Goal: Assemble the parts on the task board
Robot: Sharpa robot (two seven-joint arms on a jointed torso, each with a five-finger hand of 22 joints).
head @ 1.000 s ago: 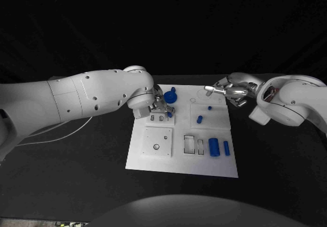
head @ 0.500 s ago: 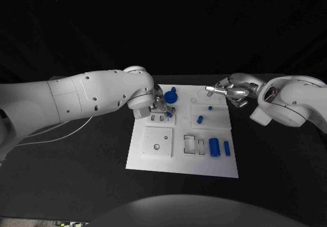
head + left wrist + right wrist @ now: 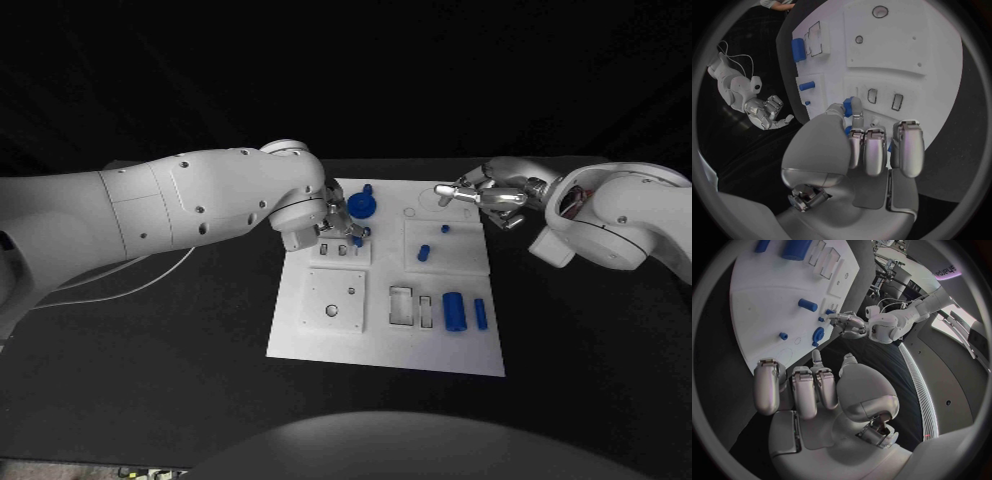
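Left arm reaching in over the far-left corner of the white task board (image 3: 382, 345), its hand (image 3: 335, 228) poised above the board's upper left section. In the left wrist view the left hand (image 3: 861, 150) pinches a small blue part (image 3: 851, 107) between thumb and a fingertip, the remaining fingers (image 3: 906, 147) extended side by side over the board's edge. Just beyond the fingertips lie two small dark-rimmed slots (image 3: 883, 98) cut in a raised white panel.

Right arm bent at the far-right corner of the board. The right hand (image 3: 485, 196) hovers at that corner with fingers partly curled and apart, holding nothing; the right wrist view shows the right hand (image 3: 817, 390) with its fingers over black table (image 3: 173, 380) just off the board's edge.

Parts: a round blue knob (image 3: 361, 206) stands just beside the left hand, toward the right hand. Between the two hands, nearer the right hand, lie a tiny blue peg (image 3: 444, 228) and a short blue cylinder (image 3: 424, 252). Well toward the robot from both hands, a thick blue cylinder (image 3: 453, 310) and a slimmer blue bar (image 3: 479, 314) rest side by side next to two rectangular recesses (image 3: 410, 305).

The board's near half and the table on all sides lie open.
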